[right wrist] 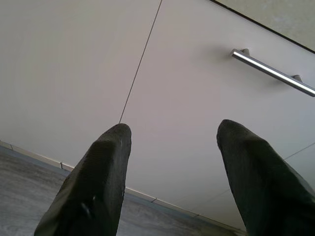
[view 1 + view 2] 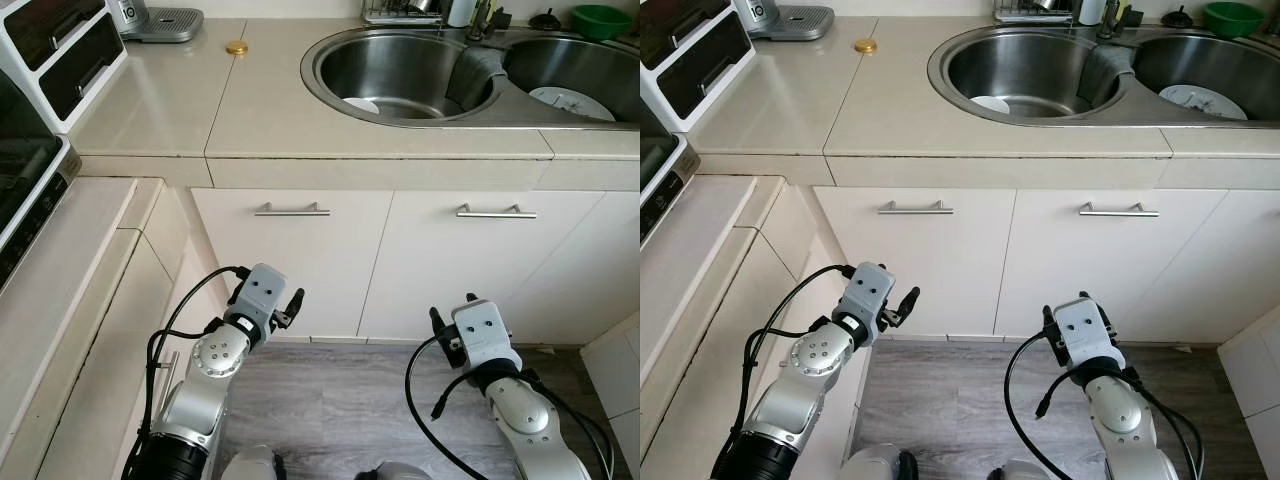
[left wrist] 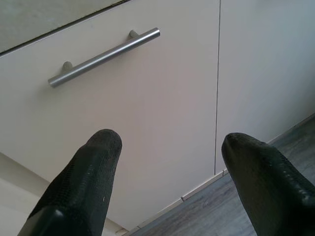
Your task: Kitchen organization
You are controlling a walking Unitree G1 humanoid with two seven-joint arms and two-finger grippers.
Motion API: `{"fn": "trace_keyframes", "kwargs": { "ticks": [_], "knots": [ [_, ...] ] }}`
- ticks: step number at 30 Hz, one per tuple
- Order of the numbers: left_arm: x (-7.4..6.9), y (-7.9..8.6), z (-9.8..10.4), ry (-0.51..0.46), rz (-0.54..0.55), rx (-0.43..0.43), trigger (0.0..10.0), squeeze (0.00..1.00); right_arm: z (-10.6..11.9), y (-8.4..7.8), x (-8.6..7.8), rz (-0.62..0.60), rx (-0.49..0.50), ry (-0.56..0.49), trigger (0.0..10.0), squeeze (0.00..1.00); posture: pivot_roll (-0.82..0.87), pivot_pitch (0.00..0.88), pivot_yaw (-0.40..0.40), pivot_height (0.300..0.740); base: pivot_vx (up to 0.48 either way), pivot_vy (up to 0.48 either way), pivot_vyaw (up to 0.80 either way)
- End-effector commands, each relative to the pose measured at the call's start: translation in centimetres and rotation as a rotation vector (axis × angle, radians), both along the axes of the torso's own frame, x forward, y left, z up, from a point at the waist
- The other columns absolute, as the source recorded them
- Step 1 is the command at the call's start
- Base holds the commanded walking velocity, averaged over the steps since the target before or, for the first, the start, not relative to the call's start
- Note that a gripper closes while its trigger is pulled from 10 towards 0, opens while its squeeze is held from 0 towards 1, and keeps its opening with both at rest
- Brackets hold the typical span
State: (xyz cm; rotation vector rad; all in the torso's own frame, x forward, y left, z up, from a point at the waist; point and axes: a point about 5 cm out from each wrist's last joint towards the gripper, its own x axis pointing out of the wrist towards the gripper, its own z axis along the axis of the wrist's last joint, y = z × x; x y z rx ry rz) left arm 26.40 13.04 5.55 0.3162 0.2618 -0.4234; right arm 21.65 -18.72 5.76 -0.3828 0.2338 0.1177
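Note:
A steel double sink [image 2: 330,62] is set in the beige counter [image 2: 160,105] ahead. A white dish [image 2: 362,104] lies in its left basin and a patterned plate [image 2: 570,102] in the right one. A small gold lid [image 2: 237,47] rests on the counter and a green bowl [image 2: 600,20] stands at the back right. My left gripper [image 2: 290,305] hangs low before the left cabinet door, open and holding nothing, facing that door's bar handle [image 3: 103,56]. Below the right door's handle [image 1: 273,73], my right gripper [image 2: 452,312] is open too, with nothing between its fingers.
A dark-fronted oven [image 2: 25,170] and a white unit with black drawers [image 2: 60,50] line the left side above a side counter [image 2: 60,260]. A silver appliance base [image 2: 165,22] stands at the back. Grey wood floor [image 2: 340,410] lies beneath the arms.

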Motion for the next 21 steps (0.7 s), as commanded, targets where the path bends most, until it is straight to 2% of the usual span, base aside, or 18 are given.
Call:
{"fn": "trace_keyframes", "kwargs": {
  "ticks": [1, 21],
  "knots": [
    [0.19, -0.03, 0.35, -0.007, 0.003, -0.008, 10.0, 0.0, -0.01, -0.2, 0.06, -0.011, 0.011, -0.001, 10.0, 0.0, 0.03, 0.0, -0.022, 0.74, 0.0, 0.0, 0.0],
    [0.26, -0.22, 0.2, 0.009, -0.016, -0.037, 10.0, 0.0, 0.21, 0.05, 0.32, 0.016, 0.042, -0.01, 10.0, 0.0, 0.03, 0.0, -0.025, 0.74, 0.0, 0.0, 0.0]
  ]
}}
